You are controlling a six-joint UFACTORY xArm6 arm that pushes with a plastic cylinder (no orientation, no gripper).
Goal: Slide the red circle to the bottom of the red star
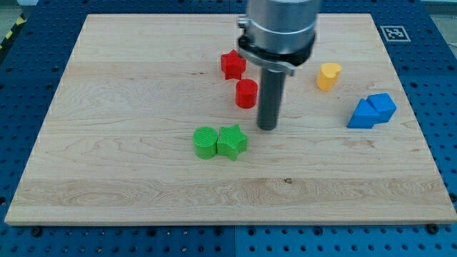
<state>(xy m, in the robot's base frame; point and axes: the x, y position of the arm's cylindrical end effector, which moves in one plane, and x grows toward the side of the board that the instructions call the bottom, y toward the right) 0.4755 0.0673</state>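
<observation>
On the pale wooden board (143,71), the small red star-shaped block (233,65) is sitting a little above the middle, and the red round block (246,93) is lying just below it and slightly toward the view's right, the two near each other with what looks like a thin gap between them, though the angle is making that hard to settle. My tip (267,127), the lower end of the straight dark rod, is resting on the board just to the right of the red round block and a bit lower, apart from it. The rod has no jaws; it is holding nothing and touching no block. Below and to the left, the green round block (205,142) and the green star-shaped block (233,141) are sitting side by side, touching. At the view's right, a yellow block (328,76) of unclear shape is standing alone, and two blue blocks (372,111) are pressing together further right.
</observation>
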